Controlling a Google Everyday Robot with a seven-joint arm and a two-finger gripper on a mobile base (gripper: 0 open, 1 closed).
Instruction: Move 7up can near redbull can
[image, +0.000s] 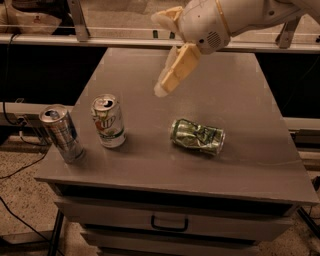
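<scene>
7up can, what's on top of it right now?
Nothing: the 7up can shows a bare silver top. The open gripper hangs higher, farther back over the table. The can's inside is hidden.

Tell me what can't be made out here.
Camera view only:
- Arm behind the open gripper: cut off by the top edge.
- Back sides of the 7up can and redbull can: hidden by the cans themselves.
- Print on the crushed green can: too crumpled to read.
- Drawers under the table: cut off by the bottom edge.
</scene>
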